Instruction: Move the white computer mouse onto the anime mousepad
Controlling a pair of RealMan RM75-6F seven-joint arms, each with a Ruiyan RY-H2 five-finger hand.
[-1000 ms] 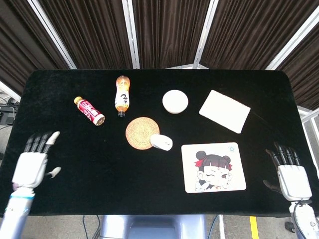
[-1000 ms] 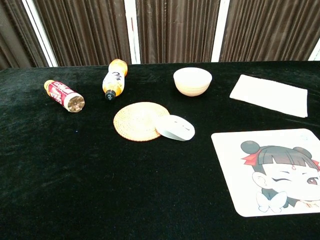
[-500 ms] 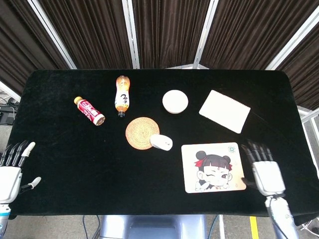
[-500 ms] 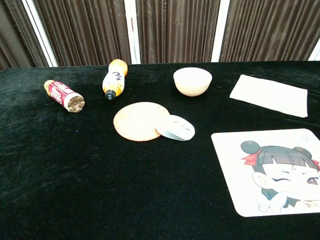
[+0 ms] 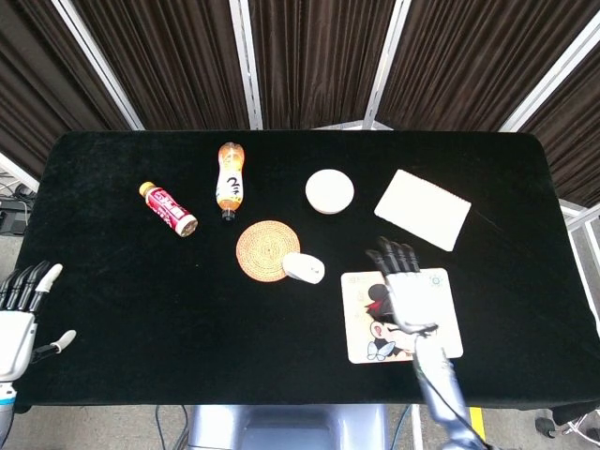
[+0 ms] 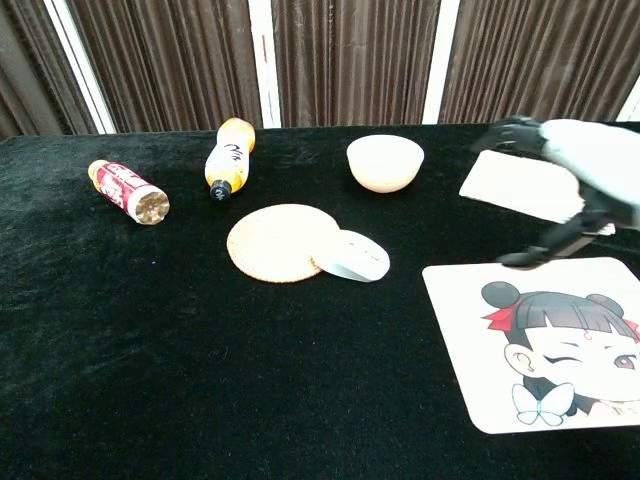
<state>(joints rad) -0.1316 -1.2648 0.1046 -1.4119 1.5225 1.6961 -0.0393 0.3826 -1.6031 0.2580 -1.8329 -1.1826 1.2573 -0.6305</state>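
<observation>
The white computer mouse [image 5: 304, 267] [image 6: 352, 256] lies on the black table, its left end overlapping the round woven coaster [image 5: 265, 249] [image 6: 280, 241]. The anime mousepad [image 5: 443, 319] [image 6: 540, 340] lies flat to its right, near the front edge. My right hand [image 5: 406, 292] [image 6: 573, 168] hovers above the mousepad with fingers spread, holding nothing, a short way right of the mouse. My left hand [image 5: 21, 315] hangs off the table's front left corner, fingers apart and empty; the chest view does not show it.
A white bowl [image 5: 329, 191] [image 6: 385, 162] and a white folded cloth [image 5: 423, 208] [image 6: 530, 187] sit behind the mousepad. An orange bottle [image 5: 231, 178] [image 6: 229, 156] and a red bottle [image 5: 169, 208] [image 6: 128, 191] lie at the back left.
My right hand has swung in from the table's right front corner leftward to above the mousepad. My left hand has drawn back off the front left corner. The mouse has not moved.
</observation>
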